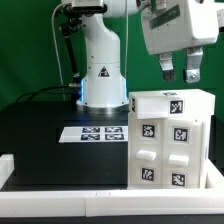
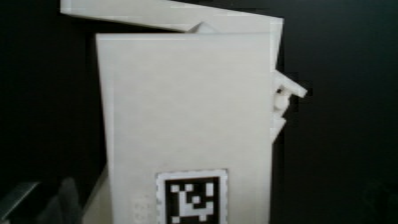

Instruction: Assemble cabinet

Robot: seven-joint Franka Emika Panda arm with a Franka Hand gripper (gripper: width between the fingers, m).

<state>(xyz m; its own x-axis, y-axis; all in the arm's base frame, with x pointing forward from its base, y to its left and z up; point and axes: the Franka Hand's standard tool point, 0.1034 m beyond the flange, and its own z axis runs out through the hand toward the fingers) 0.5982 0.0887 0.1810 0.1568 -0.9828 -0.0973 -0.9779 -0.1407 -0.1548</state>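
Exterior view: cabinet (image 1: 171,138) stands just below the open pincer (image 1: 181,68)

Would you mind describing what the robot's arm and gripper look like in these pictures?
The arm is glossy white with rounded, bulbous segments and dark seams at the joints. A small dark triangular mark sits on its base, which glows faintly blue at the bottom, and thin dark cables run down beside it. The gripper has a boxy white housing. Its two short fingers are dark grey to black.
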